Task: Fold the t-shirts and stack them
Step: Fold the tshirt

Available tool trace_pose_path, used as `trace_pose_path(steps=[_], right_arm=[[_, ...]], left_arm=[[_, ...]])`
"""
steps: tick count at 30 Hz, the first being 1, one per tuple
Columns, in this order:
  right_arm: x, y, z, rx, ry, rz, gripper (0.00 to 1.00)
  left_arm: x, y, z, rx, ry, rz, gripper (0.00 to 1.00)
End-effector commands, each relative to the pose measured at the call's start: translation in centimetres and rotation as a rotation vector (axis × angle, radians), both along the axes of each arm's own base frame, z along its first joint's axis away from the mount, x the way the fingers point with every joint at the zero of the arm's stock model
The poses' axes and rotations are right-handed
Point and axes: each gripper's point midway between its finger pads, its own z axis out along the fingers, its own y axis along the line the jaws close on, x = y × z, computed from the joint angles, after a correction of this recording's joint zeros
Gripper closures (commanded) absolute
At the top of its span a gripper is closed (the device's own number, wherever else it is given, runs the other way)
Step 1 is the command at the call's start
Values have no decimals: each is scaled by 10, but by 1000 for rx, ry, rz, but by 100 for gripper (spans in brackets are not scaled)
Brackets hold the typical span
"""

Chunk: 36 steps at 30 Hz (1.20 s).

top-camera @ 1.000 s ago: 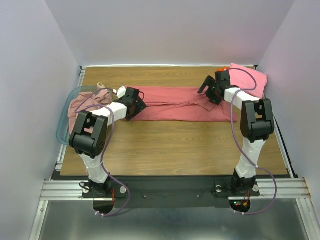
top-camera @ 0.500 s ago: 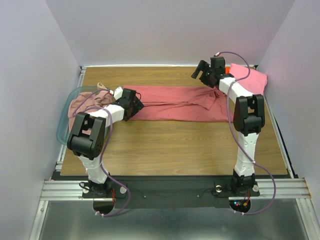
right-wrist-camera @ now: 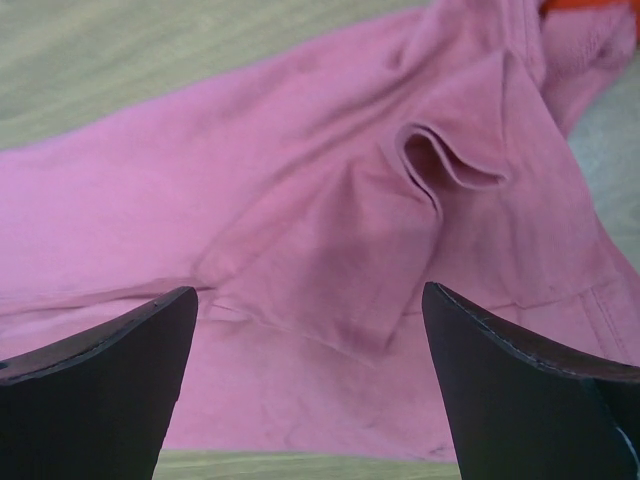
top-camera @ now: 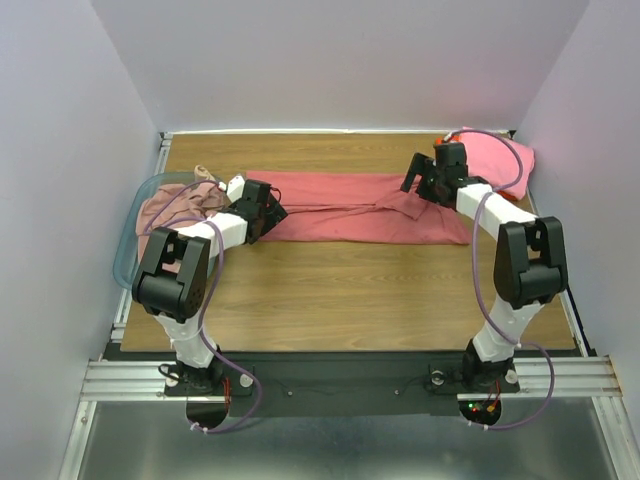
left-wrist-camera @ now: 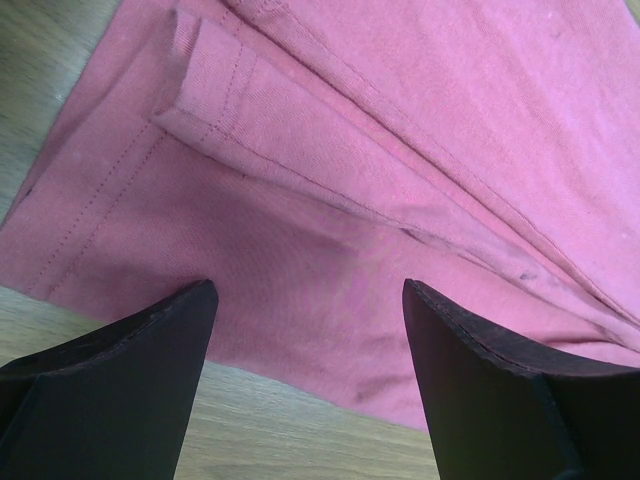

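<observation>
Open pincers [left-wrist-camera: 305, 300] above salmon shirt [top-camera: 345, 205]

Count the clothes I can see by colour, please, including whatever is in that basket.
Salmon-red shirt: 1
Bright pink shirt: 1
Orange cloth: 1, only a sliver shows
Pale pink shirt in the basket: 1
Beige cloth: 1, only a sliver shows
Total: 5
</observation>
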Motion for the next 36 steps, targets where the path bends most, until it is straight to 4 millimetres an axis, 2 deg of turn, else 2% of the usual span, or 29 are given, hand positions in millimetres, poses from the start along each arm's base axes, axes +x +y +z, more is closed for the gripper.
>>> trace_pose_path(steps=[1, 3, 4, 7, 11, 13, 14, 15, 20, 22, 23, 25, 26, 27, 29, 32, 36], right_arm=[[1, -7, -25, -41, 36, -26, 0], [8, -6, -28, -38, 40, -26, 0], [10, -4, -38, -38, 61, -19, 0], [17, -2, -39, -22, 58, -28, 0], [25, 11, -53, 17, 86, 26, 0], [32, 19, -49, 48, 75, 52, 0], [34, 25, -55, 71, 88, 60, 0], [45, 29, -45, 85, 61, 66, 0], [77, 40, -29, 152, 14, 50, 0], [86, 46, -35, 179, 19, 59, 0], [97, 53, -22, 221, -7, 71, 0], [107, 64, -15, 267, -20, 89, 0], [111, 68, -24, 290, -3, 89, 0], [119, 76, -8, 342, -26, 87, 0], [126, 82, -2, 390, -31, 52, 0], [126, 79, -2, 442, 1, -79, 0], [124, 58, -9, 408, 25, -227, 0]], left_arm=[[-34, 20, -28, 78, 130, -1, 12], [-35, 21, -28, 80, 129, 0, 12], [-34, 21, -27, 81, 126, 1, 12], [-35, 22, -26, 84, 124, 2, 12], [-34, 24, -25, 86, 122, 8, 12], [-34, 25, -24, 87, 120, 8, 12], [-35, 25, -24, 86, 122, 10, 12], [-35, 25, -24, 86, 122, 10, 12], [-37, 26, -24, 85, 122, 11, 12], [-38, 26, -25, 86, 123, 11, 12], [-39, 26, -25, 85, 123, 12, 12], [-39, 26, -24, 84, 120, 12, 12], [-39, 26, -24, 83, 122, 11, 12], [-40, 26, -24, 82, 122, 10, 12], [-41, 26, -24, 79, 123, 9, 12], [-41, 26, -20, 77, 114, 11, 12], [-41, 26, -15, 75, 102, 11, 12]])
